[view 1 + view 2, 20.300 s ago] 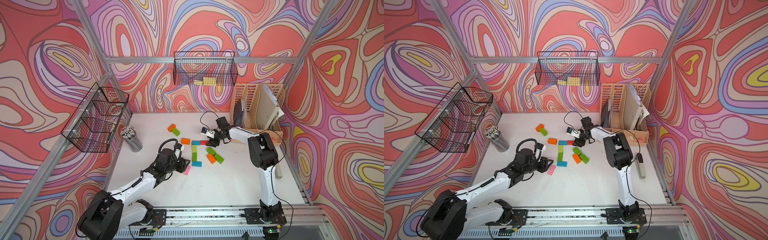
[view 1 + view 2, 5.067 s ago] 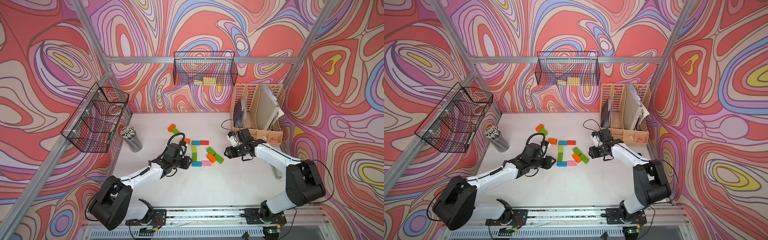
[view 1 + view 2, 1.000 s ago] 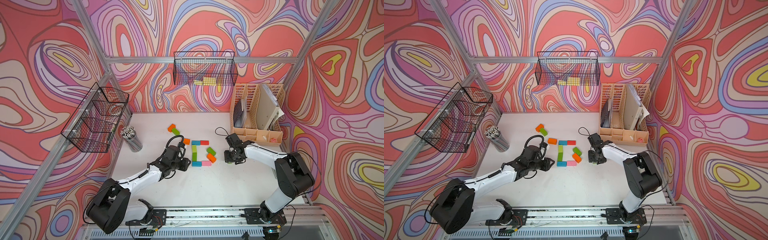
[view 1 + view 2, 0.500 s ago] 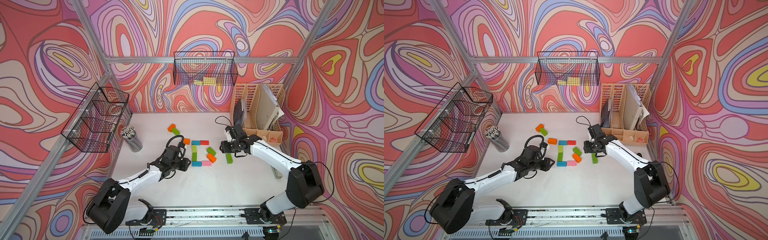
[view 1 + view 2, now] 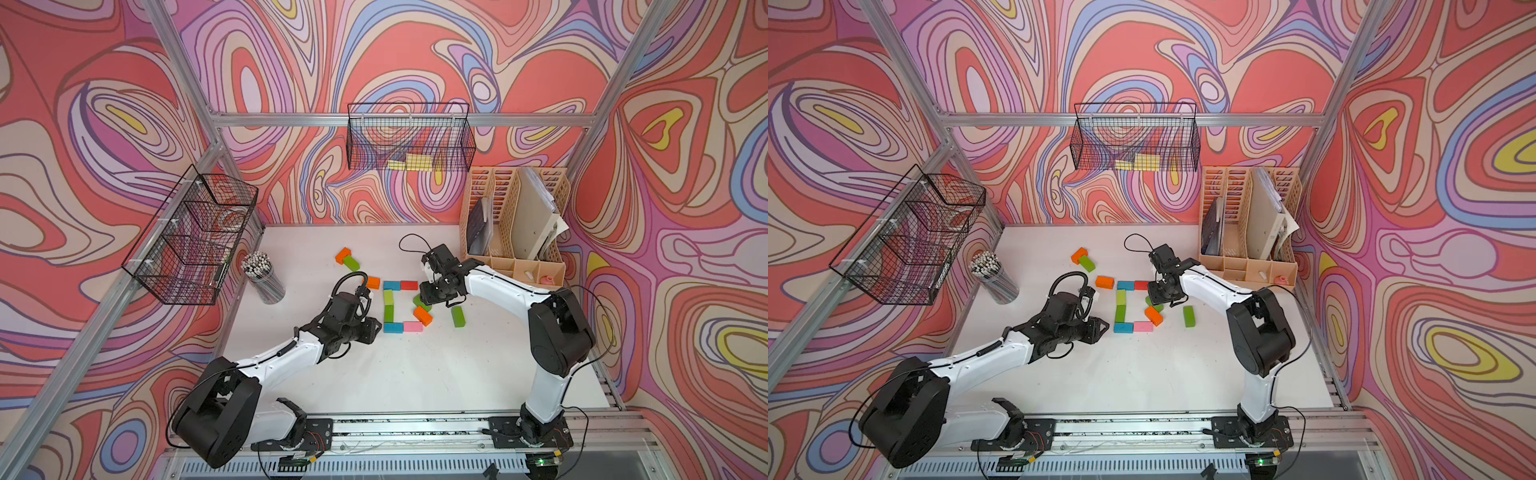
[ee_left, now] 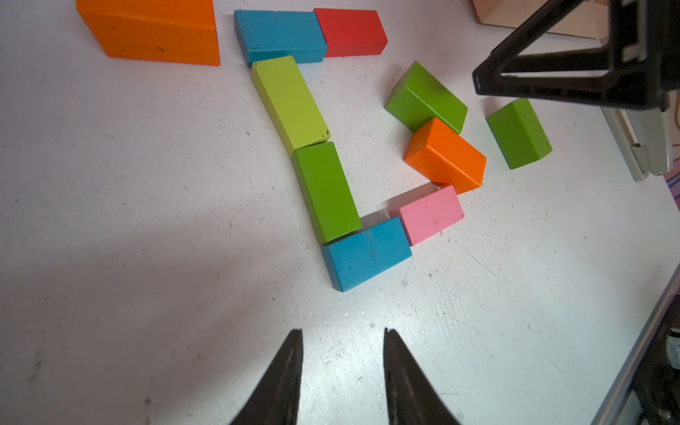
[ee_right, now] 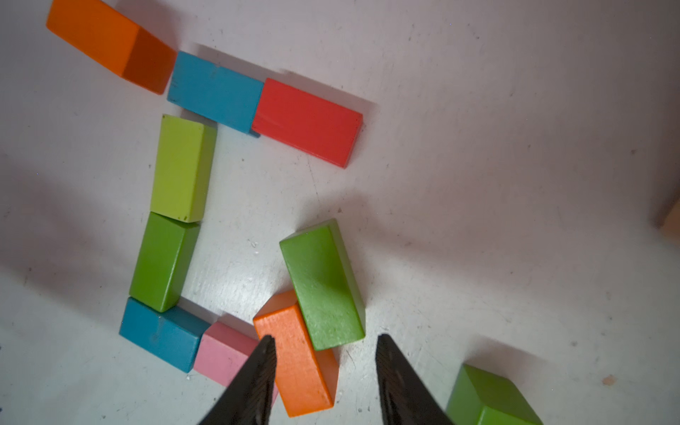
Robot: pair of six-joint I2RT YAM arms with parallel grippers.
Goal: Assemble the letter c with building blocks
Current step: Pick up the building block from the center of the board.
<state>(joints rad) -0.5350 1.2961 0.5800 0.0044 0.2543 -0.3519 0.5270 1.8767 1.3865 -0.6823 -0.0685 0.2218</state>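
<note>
Closing in on the strays: the right gripper (image 7: 325,340) hangs over the mouth of a nearly finished letter C on the white table (image 5: 415,374). Its jaws are parted and empty, straddling the ends of a stray orange block (image 5: 423,316) and the stray green block (image 7: 320,283) touching it. The letter lies mid-table with its opening at 3 o'clock. The upper blue block (image 5: 392,285) and red block (image 5: 409,285) form the top arm, the lime block (image 5: 388,297) and green spine block (image 5: 389,312) the back, and the lower blue block (image 5: 393,327) and pink block (image 5: 412,326) the bottom arm. The risk appears to lie in the crowding. The orange stray sits against, or just beside, the pink block's corner, so a finger descending there or a sideways drag could knock the bottom arm out of line. Closing on both strays at once could let one slip. The left gripper (image 6: 342,333), jaws slightly apart and holding nothing, waits at 9 o'clock of the lower blue block, near enough to nudge it. Against five seconds earlier, the lone green block (image 5: 457,316) has left the cluster and lies at 3 o'clock of the pink block. The right gripper has swung in from the desk organiser (image 5: 515,216) side, and the left arm has hardly shifted.
</note>
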